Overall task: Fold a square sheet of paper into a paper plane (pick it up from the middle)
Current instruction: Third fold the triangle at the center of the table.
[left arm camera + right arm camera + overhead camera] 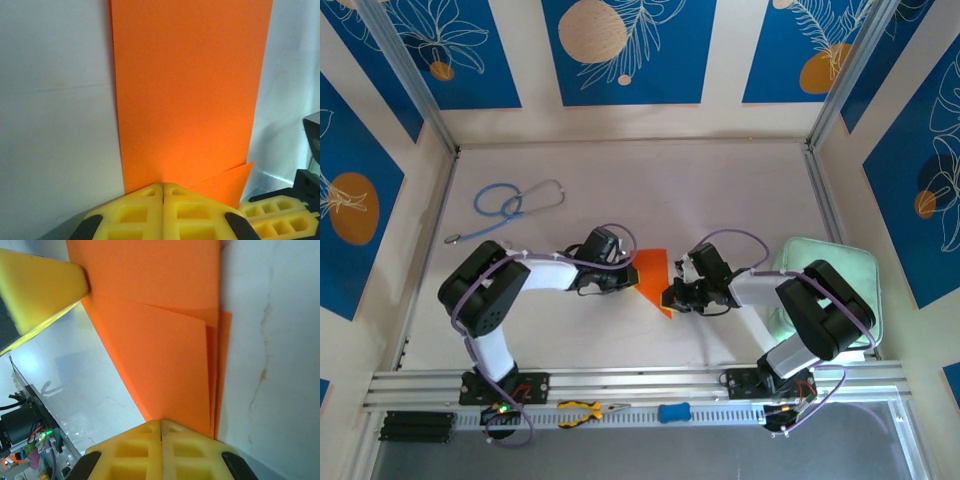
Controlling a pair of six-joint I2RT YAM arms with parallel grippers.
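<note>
Left gripper and right gripper are both clamped shut. Their tips meet the partly folded square sheet of paper at table centre, from nine and four o'clock. I'd let one tip anchor while the other drags firmly along the crease. The pale green pad at three o'clock holds nothing visible.

The black-and-white left arm bends in from 7 o'clock, its yellow-fingered left gripper pointing toward 3 o'clock, jaws closed. The right arm reaches from 5 o'clock; the right gripper is closed too, pointing toward 9 o'clock, just beside it.
</note>
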